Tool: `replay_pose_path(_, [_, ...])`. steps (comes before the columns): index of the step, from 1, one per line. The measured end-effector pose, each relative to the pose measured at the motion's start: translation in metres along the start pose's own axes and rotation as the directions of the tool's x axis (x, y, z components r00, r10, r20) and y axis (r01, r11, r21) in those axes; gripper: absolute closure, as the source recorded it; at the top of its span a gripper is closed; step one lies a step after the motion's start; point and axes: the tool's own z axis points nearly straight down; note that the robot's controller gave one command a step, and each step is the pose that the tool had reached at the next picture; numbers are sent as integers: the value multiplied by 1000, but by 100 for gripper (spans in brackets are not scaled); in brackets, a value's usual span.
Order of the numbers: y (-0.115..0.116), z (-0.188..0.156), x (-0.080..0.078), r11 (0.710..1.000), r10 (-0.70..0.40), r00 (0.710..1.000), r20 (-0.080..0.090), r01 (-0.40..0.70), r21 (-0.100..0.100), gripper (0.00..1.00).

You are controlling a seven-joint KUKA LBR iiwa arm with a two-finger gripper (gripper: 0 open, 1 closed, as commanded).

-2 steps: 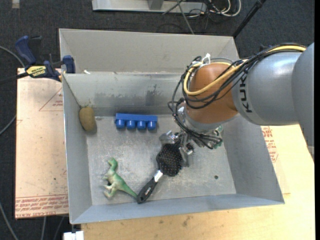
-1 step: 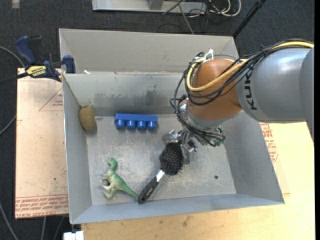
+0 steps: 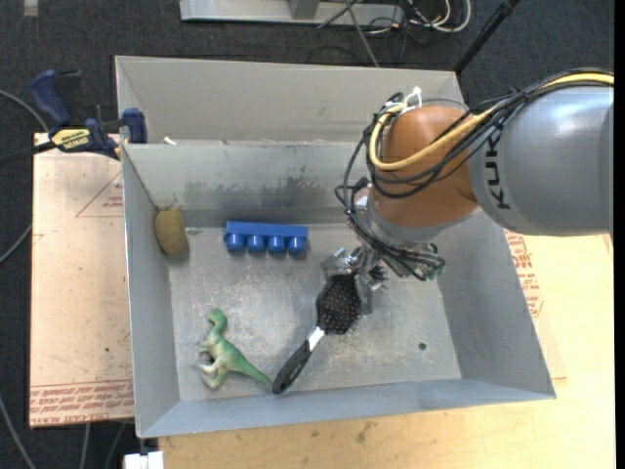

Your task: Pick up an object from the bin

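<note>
The grey metal bin (image 3: 146, 262) holds 4 loose things. The arm (image 3: 547, 164) reaches in from the right, its orange wrist cover (image 3: 425, 169) wound with cables. The gripper (image 3: 356, 270) hangs at the upper end of a black hairbrush (image 3: 337, 311) near the middle of the bin floor. The brush head lies just below the gripper and its handle slants down-left. I cannot tell whether the fingers are wide or narrow. Left of the gripper, near the back wall, lies a blue brick (image 3: 266, 238) with 4 studs. A green toy dinosaur (image 3: 223, 352) lies in the front-left corner, near the handle tip. A brown oval thing (image 3: 171, 233) rests against the left wall.
</note>
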Motion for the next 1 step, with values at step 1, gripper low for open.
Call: replay_pose_path(1, [0,-13,0,1000,1,1000,1,-1,1,100])
